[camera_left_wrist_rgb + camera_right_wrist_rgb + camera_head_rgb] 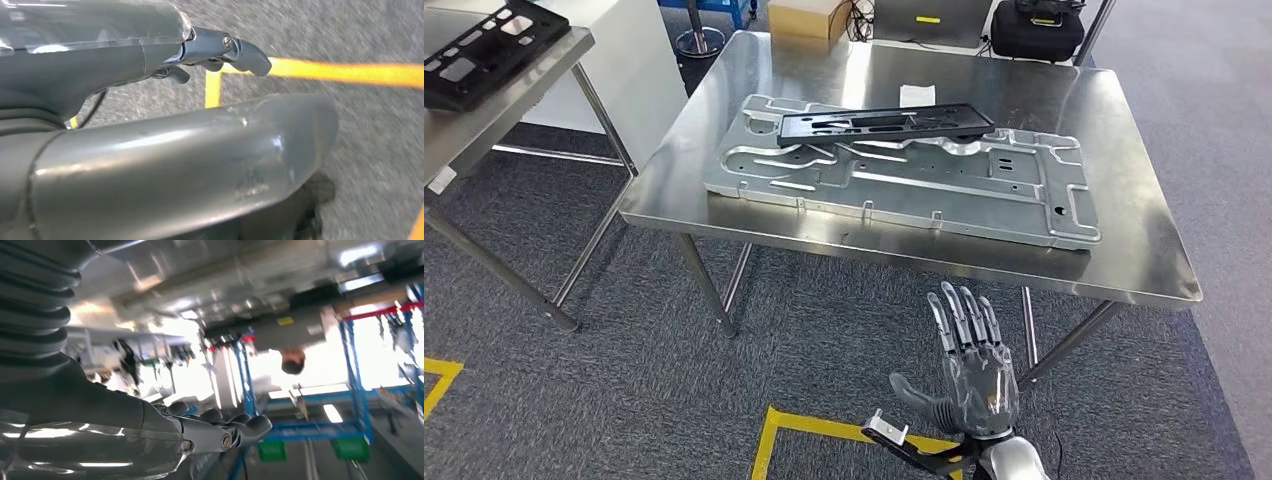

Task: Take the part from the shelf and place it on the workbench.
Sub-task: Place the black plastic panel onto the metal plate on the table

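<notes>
A black plastic frame part [884, 125] lies flat on a large silver sheet-metal panel [924, 185], which rests on the steel workbench [1139, 215]. My right hand [969, 362] hovers in front of the bench's near edge, palm down and fingers spread straight, holding nothing. In the right wrist view its fingers [235, 427] stretch out bare above the level of the bench top. My left hand [150, 145] hangs over grey carpet with its fingers [240, 52] extended and nothing in them.
A second steel table [514, 90] at far left carries another black frame [484, 45]. A cardboard box [809, 15] and a black case [1036, 30] sit behind the bench. Yellow tape [824, 428] marks the carpet. Blue racking [357, 390] and a person [292, 362] stand beyond.
</notes>
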You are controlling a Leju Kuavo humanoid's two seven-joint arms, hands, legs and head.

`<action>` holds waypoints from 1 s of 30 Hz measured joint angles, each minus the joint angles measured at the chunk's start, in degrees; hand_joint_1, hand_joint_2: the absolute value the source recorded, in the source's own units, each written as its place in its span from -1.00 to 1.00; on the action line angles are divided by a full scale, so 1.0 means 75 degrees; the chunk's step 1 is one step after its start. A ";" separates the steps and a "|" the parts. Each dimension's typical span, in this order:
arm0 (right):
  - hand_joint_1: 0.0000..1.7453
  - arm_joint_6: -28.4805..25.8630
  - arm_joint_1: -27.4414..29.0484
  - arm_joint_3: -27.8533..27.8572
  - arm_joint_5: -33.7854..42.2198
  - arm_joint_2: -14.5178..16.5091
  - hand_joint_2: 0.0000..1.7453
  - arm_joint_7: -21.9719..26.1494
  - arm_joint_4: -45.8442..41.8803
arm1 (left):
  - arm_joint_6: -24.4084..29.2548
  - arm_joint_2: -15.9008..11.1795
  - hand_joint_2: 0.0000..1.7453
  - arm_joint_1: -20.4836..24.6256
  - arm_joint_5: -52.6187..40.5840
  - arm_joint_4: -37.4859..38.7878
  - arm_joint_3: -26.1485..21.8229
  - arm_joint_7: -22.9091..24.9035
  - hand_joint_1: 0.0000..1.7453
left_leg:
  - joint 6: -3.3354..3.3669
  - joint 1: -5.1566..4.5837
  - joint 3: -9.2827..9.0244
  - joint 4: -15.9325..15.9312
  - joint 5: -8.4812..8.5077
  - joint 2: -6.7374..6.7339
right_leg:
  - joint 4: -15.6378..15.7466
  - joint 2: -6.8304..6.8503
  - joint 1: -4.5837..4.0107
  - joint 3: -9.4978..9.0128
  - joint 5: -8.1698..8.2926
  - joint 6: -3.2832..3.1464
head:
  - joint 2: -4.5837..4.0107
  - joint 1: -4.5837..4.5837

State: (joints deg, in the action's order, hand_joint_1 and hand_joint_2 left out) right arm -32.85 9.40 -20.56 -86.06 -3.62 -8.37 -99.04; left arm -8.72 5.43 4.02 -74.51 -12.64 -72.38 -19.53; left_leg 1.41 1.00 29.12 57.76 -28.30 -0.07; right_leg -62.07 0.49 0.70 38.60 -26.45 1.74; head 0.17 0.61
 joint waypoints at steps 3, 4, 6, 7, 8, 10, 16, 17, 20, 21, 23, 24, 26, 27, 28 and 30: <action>-1.00 -0.0059 0.0334 0.0125 0.0768 -0.0020 -0.50 0.0273 -0.0081 | 0.0011 0.0011 -1.00 -0.0007 0.0055 -0.0001 -0.0065 -0.0010 -1.00 | 0.0054 -0.0009 0.0366 0.0017 0.0288 -0.0063 | -0.1302 -0.0038 0.0014 0.0261 -0.1053 0.0069 | 0.0000 0.0036; -1.00 -0.0059 0.0485 0.0183 0.1455 -0.0021 -1.00 0.0522 -0.0091 | 0.0016 0.0018 -1.00 -0.0008 0.0090 -0.0001 -0.0092 -0.0015 -1.00 | 0.0050 -0.0012 0.0500 0.0028 0.0384 -0.0073 | -0.1604 -0.0038 0.0015 0.0232 -0.1075 0.0079 | 0.0000 0.0037; -1.00 0.0099 0.0876 0.0373 0.3424 0.0054 -1.00 0.1386 -0.0055 | 0.0048 0.0047 -1.00 -0.0030 0.0176 -0.0001 -0.0161 -0.0025 -1.00 | 0.0020 -0.0014 0.0748 0.0057 0.0556 -0.0069 | -0.1521 -0.0038 0.0014 -0.0167 -0.0691 0.0061 | -0.0001 0.0039; -1.00 0.0250 0.1066 0.0562 0.4466 0.0155 -1.00 0.1972 0.0035 | 0.0074 0.0066 -1.00 -0.0045 0.0212 -0.0001 -0.0203 -0.0027 -1.00 | -0.0003 -0.0014 0.0839 0.0070 0.0632 -0.0064 | -0.1099 -0.0038 0.0009 -0.0566 -0.0513 0.0027 | -0.0001 0.0039; -1.00 0.0468 0.1228 0.0865 0.5390 0.0315 -1.00 0.2607 0.0188 | 0.0104 0.0092 -1.00 -0.0066 0.0239 -0.0001 -0.0244 -0.0028 -1.00 | -0.0038 -0.0028 0.0906 0.0087 0.0699 -0.0057 | -0.0491 -0.0036 -0.0012 -0.1053 -0.0477 -0.0018 | -0.0002 0.0044; -1.00 0.1135 0.1343 0.1778 0.6375 0.0736 -1.00 0.3823 0.0790 | 0.0149 0.0137 -1.00 -0.0098 0.0262 -0.0001 -0.0322 -0.0028 -1.00 | -0.0131 -0.0046 0.0977 0.0093 0.0841 -0.0066 | 0.0578 -0.0040 -0.0055 -0.1786 -0.0667 -0.0111 | -0.0001 0.0050; -1.00 0.2643 0.0566 0.6155 0.5613 0.1786 -1.00 0.6027 0.4553 | 0.0196 0.0184 -1.00 -0.0150 0.0264 -0.0001 -0.0517 -0.0001 -1.00 | -0.0373 -0.0012 0.1307 0.0732 0.0101 -0.0048 | 0.0976 0.0107 -0.0028 -0.1560 -0.0372 -0.0385 | -0.0001 0.0010; -1.00 0.2677 0.0472 0.6688 0.5442 0.1884 -1.00 0.6103 0.4959 | 0.0200 0.0191 -1.00 -0.0177 0.0259 -0.0001 -0.0528 0.0005 -1.00 | -0.0403 -0.0001 0.1416 0.1219 -0.0325 -0.0050 | 0.0955 0.0126 -0.0035 -0.1429 -0.0280 -0.0419 | -0.0001 0.0004; -1.00 0.2894 0.0191 0.7920 0.4898 0.2241 -1.00 0.6015 0.5731 | 0.0205 0.0202 -1.00 -0.0209 0.0249 -0.0001 -0.0572 0.0013 -1.00 | -0.0455 0.0013 0.1399 0.2294 -0.0537 -0.0049 | 0.0816 0.0123 -0.0067 -0.0979 -0.0023 -0.0421 | -0.0001 -0.0007; -1.00 0.3003 0.0093 0.8286 0.4724 0.2350 -1.00 0.5867 0.5926 | 0.0210 0.0202 -1.00 -0.0200 0.0249 -0.0001 -0.0590 0.0013 -1.00 | -0.0443 0.0010 0.1169 0.2216 -0.0312 -0.0046 | 0.0750 0.0117 -0.0075 -0.0826 0.0045 -0.0406 | -0.0001 -0.0006; -1.00 0.3190 -0.0131 0.9033 0.4490 0.2520 -1.00 0.5422 0.6359 | 0.0220 0.0200 -1.00 -0.0172 0.0248 -0.0002 -0.0627 0.0013 -1.00 | -0.0364 -0.0010 0.0364 0.1360 -0.0080 -0.0034 | 0.0606 0.0101 -0.0086 -0.0561 0.0162 -0.0362 | -0.0001 -0.0009; -1.00 0.3228 -0.0253 0.9420 0.4468 0.2569 -1.00 0.5167 0.6636 | 0.0224 0.0199 -1.00 -0.0158 0.0247 -0.0003 -0.0643 0.0011 -1.00 | -0.0314 -0.0029 -0.0065 0.0759 -0.0176 -0.0029 | 0.0538 0.0090 -0.0094 -0.0467 0.0215 -0.0329 | -0.0001 -0.0008; -1.00 0.3165 -0.0499 1.0223 0.4555 0.2573 -1.00 0.4668 0.7360 | 0.0228 0.0197 -1.00 -0.0135 0.0240 -0.0004 -0.0670 0.0003 -1.00 | -0.0213 -0.0081 -0.0516 -0.0007 -0.0454 -0.0026 | 0.0474 0.0091 -0.0093 -0.0380 0.0339 -0.0238 | -0.0001 -0.0002; -1.00 0.3082 -0.0605 1.0621 0.4630 0.2541 -1.00 0.4399 0.7751 | 0.0230 0.0198 -1.00 -0.0135 0.0234 -0.0004 -0.0683 -0.0003 -1.00 | -0.0158 -0.0096 -0.0533 -0.0124 -0.0458 -0.0031 | 0.0479 0.0093 -0.0090 -0.0366 0.0409 -0.0184 | -0.0001 -0.0002; -1.00 0.2986 -0.0702 1.1008 0.4705 0.2498 -1.00 0.4119 0.8126 | 0.0232 0.0202 -1.00 -0.0141 0.0228 -0.0004 -0.0697 -0.0010 -1.00 | -0.0090 -0.0091 -0.0474 -0.0126 -0.0391 -0.0046 | 0.0485 0.0090 -0.0077 -0.0353 0.0450 -0.0131 | -0.0001 -0.0009; -1.00 0.2785 -0.0842 1.1640 0.4806 0.2428 -1.00 0.3553 0.8736 | 0.0242 0.0211 -1.00 -0.0148 0.0218 -0.0005 -0.0723 -0.0025 -1.00 | 0.0047 -0.0065 -0.0331 -0.0158 -0.0209 -0.0081 | 0.0302 0.0042 -0.0055 -0.0243 0.0144 -0.0040 | 0.0000 -0.0013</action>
State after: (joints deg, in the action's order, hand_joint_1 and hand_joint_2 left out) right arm -11.96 3.09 66.74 -50.01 14.60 18.27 -33.52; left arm -6.91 7.01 2.91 -72.88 -12.68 -77.81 -19.72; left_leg 1.77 0.51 26.64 56.57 -29.87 -0.68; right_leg -59.80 0.81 0.29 36.78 -25.37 1.44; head 0.17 0.51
